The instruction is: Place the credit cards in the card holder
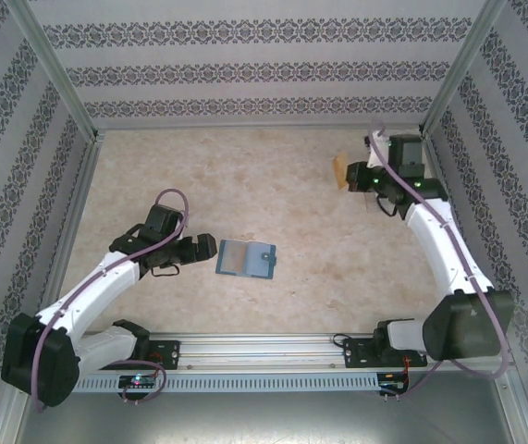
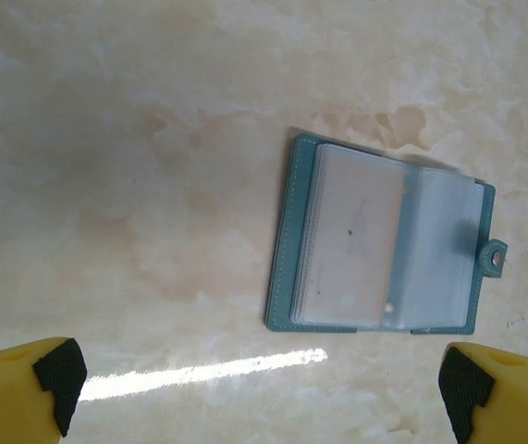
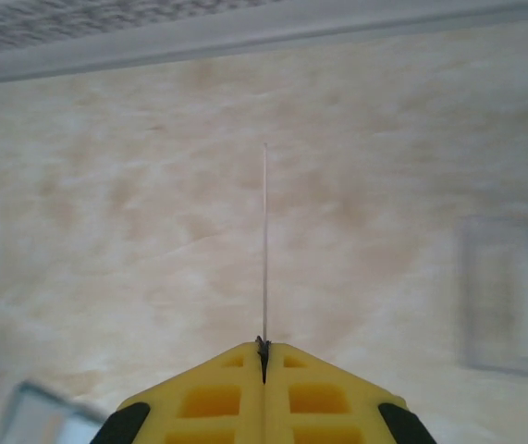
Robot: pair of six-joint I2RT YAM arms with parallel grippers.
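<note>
1. Pinching a thin tan plastic credit card by one edge, the right gripper has its yellow fingers pressed together near the far right corner of the marbled beige worktop. The wrist view shows the card edge-on, as a hairline.
2. The flat teal-blue bifold card holder lies open near the middle of the worktop, towards the near edge and well apart from the card.
3. The left gripper hovers just beside the holder, fingers spread wide, holding nothing.
4. Inside the holder is a stack of clear plastic sleeves. A pale sheet shows in the left one; whether it is a card, I cannot tell.
5. Likely risks: nothing pins the holder, so the card could catch a limp sleeve lip and shove the holder along. The narrow pinch could also let the card pivot.
</note>
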